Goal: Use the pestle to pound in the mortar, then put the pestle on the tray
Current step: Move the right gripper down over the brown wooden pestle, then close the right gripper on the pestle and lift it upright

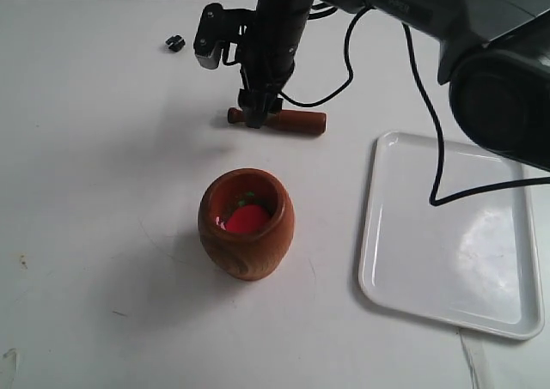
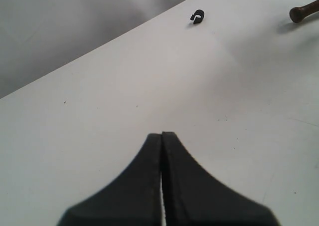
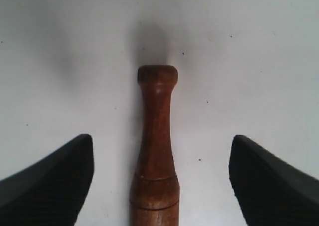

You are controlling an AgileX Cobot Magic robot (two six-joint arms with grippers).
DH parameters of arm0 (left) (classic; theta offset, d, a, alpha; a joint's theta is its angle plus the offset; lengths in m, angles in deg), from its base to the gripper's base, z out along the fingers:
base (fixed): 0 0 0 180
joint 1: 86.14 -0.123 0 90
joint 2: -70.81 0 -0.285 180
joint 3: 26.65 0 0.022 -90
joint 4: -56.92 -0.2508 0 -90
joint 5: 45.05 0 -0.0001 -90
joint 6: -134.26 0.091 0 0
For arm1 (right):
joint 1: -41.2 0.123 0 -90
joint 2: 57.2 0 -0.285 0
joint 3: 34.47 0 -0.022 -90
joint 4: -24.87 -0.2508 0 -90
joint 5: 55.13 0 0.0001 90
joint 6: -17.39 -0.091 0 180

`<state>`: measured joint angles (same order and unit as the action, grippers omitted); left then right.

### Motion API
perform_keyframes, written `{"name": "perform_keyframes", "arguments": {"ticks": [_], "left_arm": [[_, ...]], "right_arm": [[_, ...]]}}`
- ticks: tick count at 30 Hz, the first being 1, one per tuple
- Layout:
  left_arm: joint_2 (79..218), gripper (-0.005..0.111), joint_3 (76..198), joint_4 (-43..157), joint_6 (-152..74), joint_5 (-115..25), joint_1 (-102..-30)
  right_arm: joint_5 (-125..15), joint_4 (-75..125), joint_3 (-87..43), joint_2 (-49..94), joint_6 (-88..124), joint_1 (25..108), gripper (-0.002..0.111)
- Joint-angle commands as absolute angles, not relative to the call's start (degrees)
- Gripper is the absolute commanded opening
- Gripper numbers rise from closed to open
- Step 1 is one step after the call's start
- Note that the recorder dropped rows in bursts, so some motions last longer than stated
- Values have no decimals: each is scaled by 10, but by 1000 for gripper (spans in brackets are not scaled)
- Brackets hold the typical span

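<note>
The pestle (image 1: 296, 121) lies flat on the white table behind the mortar, its knob end pointing left. My right gripper (image 1: 255, 114) hangs straight over its narrow handle. In the right wrist view the right gripper (image 3: 162, 136) is open, one finger on each side of the pestle (image 3: 155, 151), neither touching it. The mortar (image 1: 247, 243) stands upright at the centre, with a red object with a green top (image 1: 247, 217) inside. The white tray (image 1: 451, 234) lies to the right with nothing on it. My left gripper (image 2: 162, 134) is shut on nothing above bare table; the pestle's knob (image 2: 301, 12) shows far off.
A tiny black object (image 1: 175, 43) lies at the back left, also seen in the left wrist view as the black object (image 2: 197, 17). A black cable (image 1: 430, 148) hangs from the right arm and crosses over the tray's far part.
</note>
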<state>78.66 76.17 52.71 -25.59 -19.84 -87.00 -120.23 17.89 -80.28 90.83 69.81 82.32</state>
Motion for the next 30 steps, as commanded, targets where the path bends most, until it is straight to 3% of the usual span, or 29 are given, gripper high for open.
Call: {"name": "perform_keyframes", "arguments": {"ticks": [1,23,26,30], "left_arm": [[786,0,761,531,-261,-200,-866],[786,0,761,531,-261,-200,-866],[786,0,761,531,-261,-200,-866],[786,0,761,531,-261,-200,-866]], "right_arm": [[-1198,172,-807,915,704,824,69],[-1168,181,-807,951,708,824,63],[-1163,181,-807,951,708,824,53],[-1145,190,-807,951,705,824,22]]}}
